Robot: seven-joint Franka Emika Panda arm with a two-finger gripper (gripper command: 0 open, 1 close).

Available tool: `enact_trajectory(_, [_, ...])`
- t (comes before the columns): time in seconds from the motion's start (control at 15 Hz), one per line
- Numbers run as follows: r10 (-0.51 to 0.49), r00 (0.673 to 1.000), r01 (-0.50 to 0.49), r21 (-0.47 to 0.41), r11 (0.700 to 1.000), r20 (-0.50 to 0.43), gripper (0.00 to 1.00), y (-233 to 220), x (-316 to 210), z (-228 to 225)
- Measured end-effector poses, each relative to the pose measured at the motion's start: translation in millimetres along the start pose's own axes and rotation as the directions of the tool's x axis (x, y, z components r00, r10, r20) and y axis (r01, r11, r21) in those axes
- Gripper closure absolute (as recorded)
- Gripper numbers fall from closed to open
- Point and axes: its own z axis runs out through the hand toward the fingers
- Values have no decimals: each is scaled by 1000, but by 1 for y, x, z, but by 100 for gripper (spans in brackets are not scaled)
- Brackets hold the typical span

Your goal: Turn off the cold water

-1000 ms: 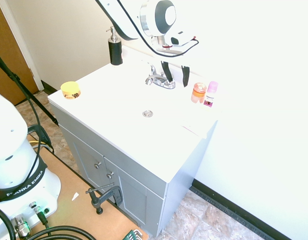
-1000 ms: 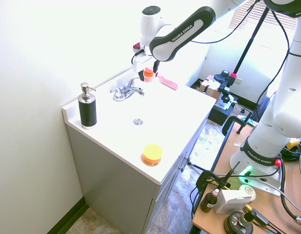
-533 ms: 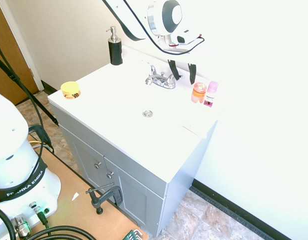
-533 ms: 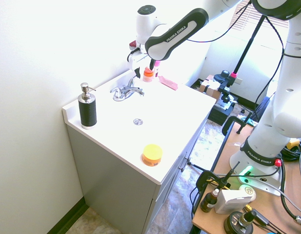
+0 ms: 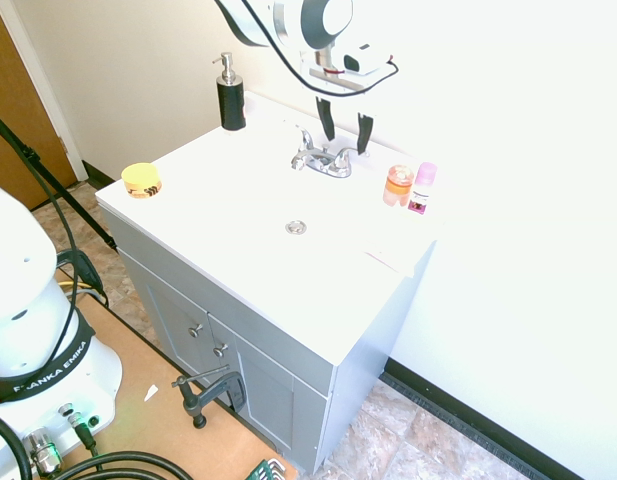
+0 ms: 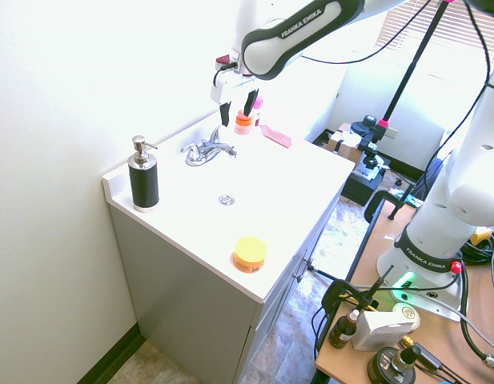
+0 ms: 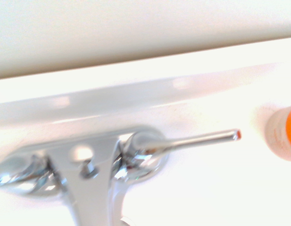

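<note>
A low chrome faucet (image 5: 322, 160) (image 6: 205, 150) stands at the back of the white vanity top (image 5: 218, 190). Its cold water lever (image 5: 344, 156) (image 6: 226, 147) (image 7: 202, 138) is the one on the side of the orange bottle (image 5: 398, 185) and lies flat, pointing at that bottle. No running water shows. My gripper (image 5: 345, 127) (image 6: 238, 109) hangs open just above that lever, fingers pointing down and touching nothing. In the wrist view the lever and the faucet base fill the lower half.
A black pump bottle (image 5: 231, 100) (image 6: 142, 182) stands at the back corner. A pink-capped bottle (image 5: 423, 187) sits by the orange one. A yellow jar (image 5: 141, 180) (image 6: 250, 254) rests near the front edge. The drain (image 5: 296, 228) lies mid-basin. The wall is close behind the faucet.
My gripper rose and drew back from the orange bottle's side to above the faucet's lever. It stayed open throughout. The bottles have not moved.
</note>
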Motion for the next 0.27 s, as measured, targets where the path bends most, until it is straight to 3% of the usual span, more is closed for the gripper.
enact_trajectory(0.27, [-29,997,28,12,1000,74,0,24,-45,-19])
